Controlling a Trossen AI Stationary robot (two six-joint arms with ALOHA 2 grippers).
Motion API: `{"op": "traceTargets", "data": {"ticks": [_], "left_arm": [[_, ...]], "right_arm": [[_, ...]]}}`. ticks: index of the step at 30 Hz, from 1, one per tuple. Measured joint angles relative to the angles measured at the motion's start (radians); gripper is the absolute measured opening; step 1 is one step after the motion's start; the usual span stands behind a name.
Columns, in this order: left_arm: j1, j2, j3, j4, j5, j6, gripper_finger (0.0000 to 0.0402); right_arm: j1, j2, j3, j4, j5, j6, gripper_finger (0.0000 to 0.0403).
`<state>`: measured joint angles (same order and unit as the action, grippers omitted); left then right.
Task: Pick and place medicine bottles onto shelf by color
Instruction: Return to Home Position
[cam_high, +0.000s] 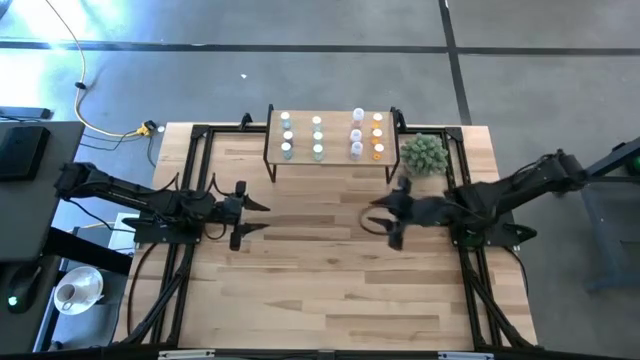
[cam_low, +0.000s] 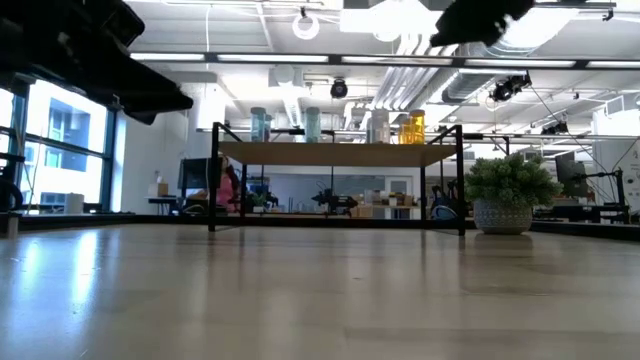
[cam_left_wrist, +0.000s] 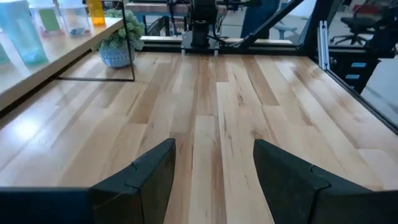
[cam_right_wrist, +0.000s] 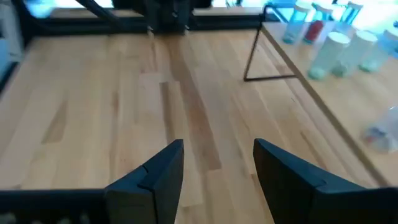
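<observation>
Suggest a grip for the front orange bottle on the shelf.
Probably the upper body of the front orange bottle, with the right claw coming from the table side. It stands upright at the front edge of the shelf, another orange bottle behind, a clear bottle beside it.

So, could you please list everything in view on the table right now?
Light plank-wood table: one, beneath both arms.
Light-wood shelf on black metal legs: one, at the table's back edge.
Small white-capped medicine bottles: twelve, in blue, green, clear and orange columns of three, on the shelf.
Spiky green plant ball in a pot: one, beside the shelf's right end.
Left gripper: one, dark, fingers open and empty, over the table's left half.
Right gripper: one, dark, fingers open and empty, near the plant.
</observation>
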<state>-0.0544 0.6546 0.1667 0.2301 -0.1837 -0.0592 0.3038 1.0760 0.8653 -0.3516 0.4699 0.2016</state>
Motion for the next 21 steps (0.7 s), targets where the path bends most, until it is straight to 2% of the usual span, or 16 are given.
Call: {"op": "traceTargets", "data": {"ticks": [6,11,14,21], "left_arm": [[0.000,-0.040,-0.005,-0.020,0.036,-0.022,0.0207],[0.000,-0.094,-0.005,-0.028,0.045,0.008,0.0207],[0.000,-0.144,-0.005,-0.046,0.044,0.034,0.0207],[0.000,-0.305,-0.005,-0.205,0.014,0.040,0.0207]], "right_arm": [[0.094,-0.186,-0.256,0.255,-0.002,-0.069,0.0186],[0.139,-0.340,-0.411,0.400,-0.003,-0.157,0.0186],[0.149,-0.441,-0.454,0.423,-0.003,-0.181,0.0186],[0.154,-0.624,-0.504,0.427,-0.003,-0.245,0.0186]]}}
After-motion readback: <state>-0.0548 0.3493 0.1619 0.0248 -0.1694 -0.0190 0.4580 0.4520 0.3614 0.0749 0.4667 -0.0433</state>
